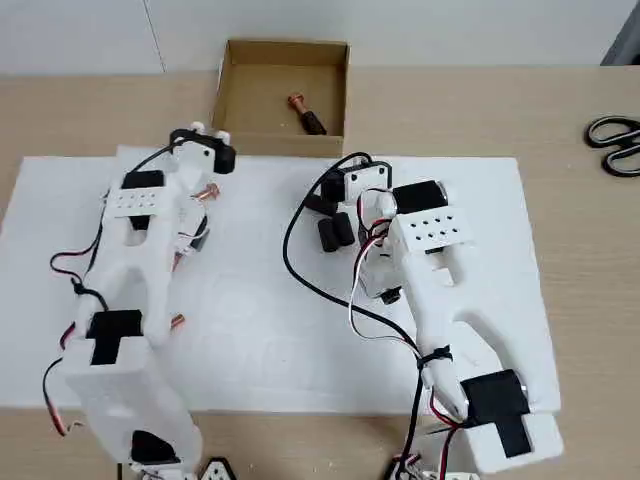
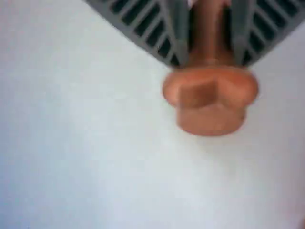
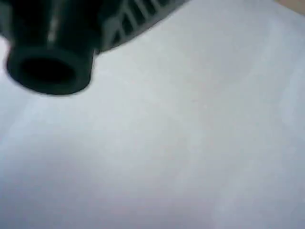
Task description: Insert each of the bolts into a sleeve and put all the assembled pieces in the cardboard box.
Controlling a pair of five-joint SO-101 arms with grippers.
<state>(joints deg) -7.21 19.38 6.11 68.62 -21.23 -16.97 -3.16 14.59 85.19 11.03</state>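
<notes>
In the left wrist view my left gripper (image 2: 209, 43) is shut on the shank of a copper bolt (image 2: 209, 98), whose hexagonal head sticks out past the grey ribbed fingers (image 2: 143, 24) over the white sheet. From above, that bolt (image 1: 210, 190) hangs at the left arm's tip, just in front of the cardboard box (image 1: 232, 100). My right gripper (image 3: 62, 33) is shut on a black sleeve (image 3: 47, 67) with its open bore facing out. Three loose sleeves (image 1: 335, 231) lie beside the right arm's tip (image 1: 362, 205). One assembled bolt and sleeve (image 1: 307, 113) lies in the box.
A white foam sheet (image 1: 260, 330) covers the wooden table. Another copper bolt (image 1: 177, 321) lies beside the left arm. Black scissors (image 1: 615, 143) rest at the far right. A black cable (image 1: 295, 262) loops over the sheet between the arms.
</notes>
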